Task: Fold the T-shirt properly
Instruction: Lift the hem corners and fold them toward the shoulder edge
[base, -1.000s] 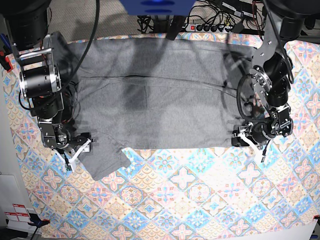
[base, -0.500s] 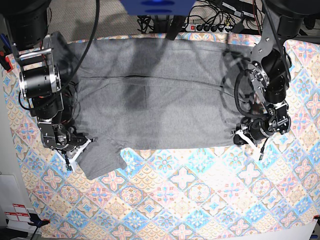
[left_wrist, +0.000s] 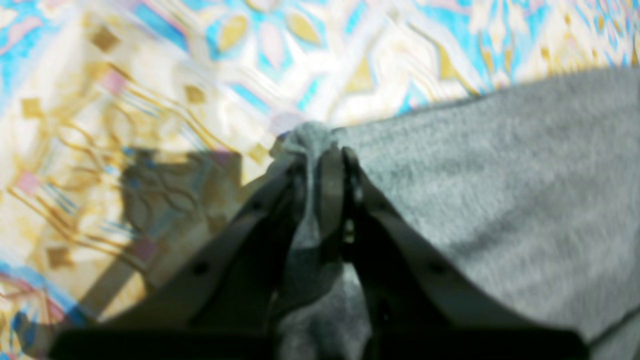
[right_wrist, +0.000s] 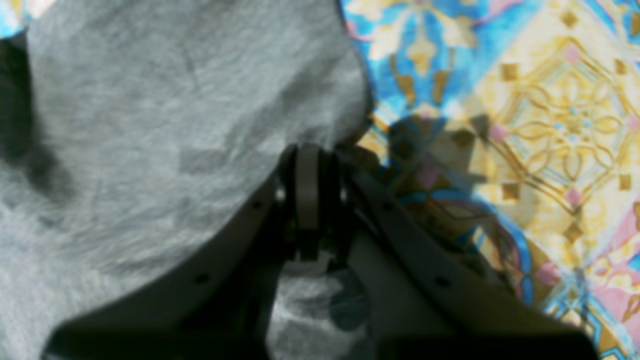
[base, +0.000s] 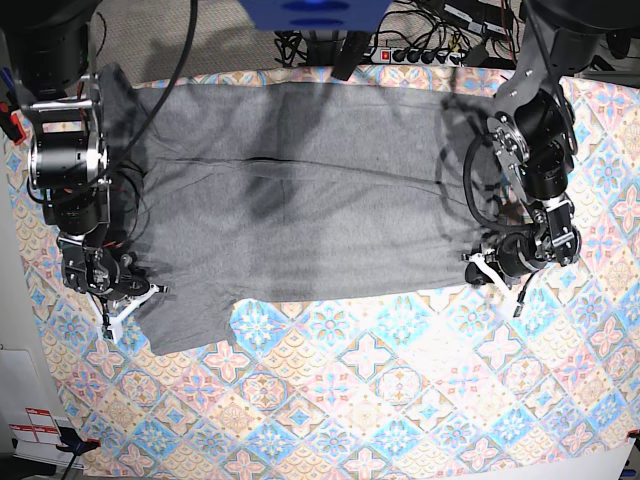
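- T-shirt (base: 300, 200): heather-grey, spread wide across the far half of the tablecloth (base: 400, 400), with a long horizontal crease through its middle.
- Left gripper (left_wrist: 322, 150): fingers pressed together on a bunched corner of the T-shirt (left_wrist: 500, 200), at the shirt's near edge, camera-right end in the base view (base: 478, 272).
- Right gripper (right_wrist: 307, 155): fingers clamped on the T-shirt (right_wrist: 175, 125) at its edge; in the base view (base: 135, 298) it sits at the shirt's near camera-left corner.
- Tablecloth (left_wrist: 150, 75): tile-patterned, exposed beside both grasped edges.
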